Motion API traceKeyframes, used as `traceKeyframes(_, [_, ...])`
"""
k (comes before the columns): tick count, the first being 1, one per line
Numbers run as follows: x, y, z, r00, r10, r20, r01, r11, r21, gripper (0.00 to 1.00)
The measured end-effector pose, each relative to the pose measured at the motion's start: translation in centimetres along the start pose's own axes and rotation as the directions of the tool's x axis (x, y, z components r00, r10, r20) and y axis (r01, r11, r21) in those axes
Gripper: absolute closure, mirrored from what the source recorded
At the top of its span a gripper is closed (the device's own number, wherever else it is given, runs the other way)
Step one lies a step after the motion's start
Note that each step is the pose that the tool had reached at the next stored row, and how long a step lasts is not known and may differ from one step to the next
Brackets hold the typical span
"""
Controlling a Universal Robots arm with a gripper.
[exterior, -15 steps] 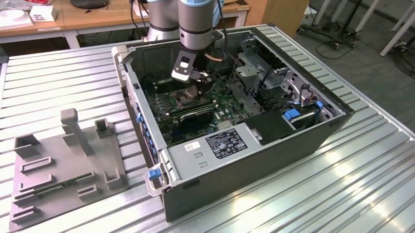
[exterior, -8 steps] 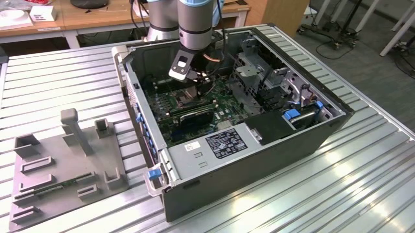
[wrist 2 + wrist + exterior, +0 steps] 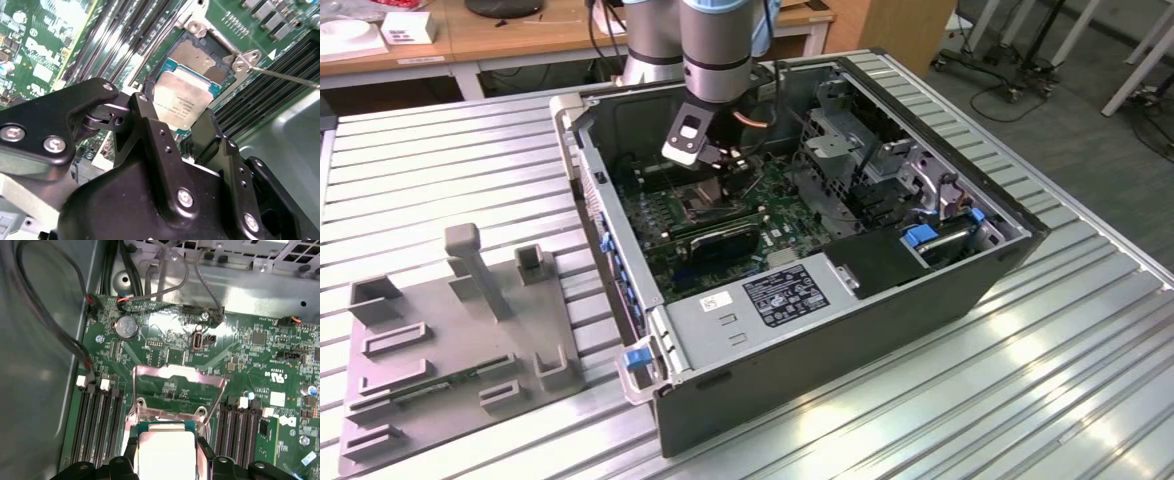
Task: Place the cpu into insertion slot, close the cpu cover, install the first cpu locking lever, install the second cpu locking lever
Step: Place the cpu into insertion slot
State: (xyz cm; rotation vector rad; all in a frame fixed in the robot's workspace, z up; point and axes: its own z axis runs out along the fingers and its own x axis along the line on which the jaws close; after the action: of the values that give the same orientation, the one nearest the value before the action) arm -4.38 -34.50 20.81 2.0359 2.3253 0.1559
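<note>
Pinching one cpu (image 3: 184, 97) between two fingers (image 3: 150, 120)

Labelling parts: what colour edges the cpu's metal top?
Teal-green; the cpu shows best in the second wrist view.

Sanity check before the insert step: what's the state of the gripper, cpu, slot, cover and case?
gripper: shut on the cpu
cpu: held over the insertion slot, not seated
insertion slot: empty, contacts bare
cpu cover: raised, open
computer case: side open, board exposed
</note>
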Motion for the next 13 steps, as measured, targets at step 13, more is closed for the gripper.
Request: traceKeyframes(13, [0.07, -0.18, 0.04, 0.9939, 0.109, 0.0116, -0.109, 0.9940, -0.0040, 0.46])
